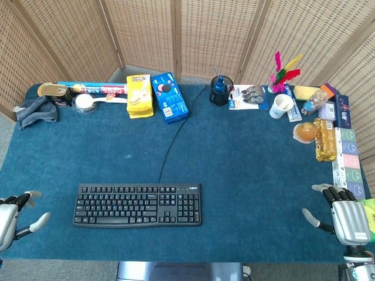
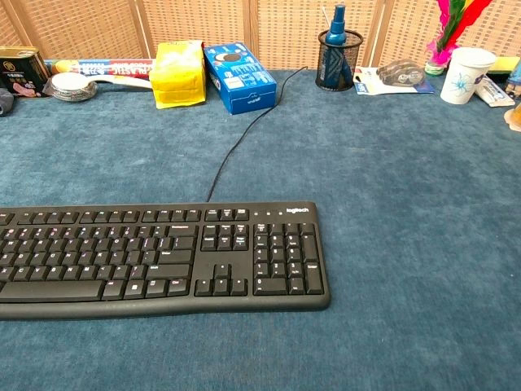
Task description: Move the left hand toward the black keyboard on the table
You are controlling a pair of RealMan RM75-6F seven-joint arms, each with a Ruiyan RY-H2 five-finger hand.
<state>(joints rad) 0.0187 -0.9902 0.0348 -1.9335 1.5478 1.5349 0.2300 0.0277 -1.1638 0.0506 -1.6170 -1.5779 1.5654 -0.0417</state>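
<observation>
A flat black plastic keyboard (image 2: 159, 257) lies on the blue felt-covered table (image 2: 407, 204); its thin black cable (image 2: 244, 138) runs back beside a blue cardboard biscuit box (image 2: 238, 77).

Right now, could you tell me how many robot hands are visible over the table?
2. The left hand hangs at the table's near-left edge, left of the black keyboard, fingers spread. The right hand is at the near-right edge, also empty. The chest view shows neither.
</observation>
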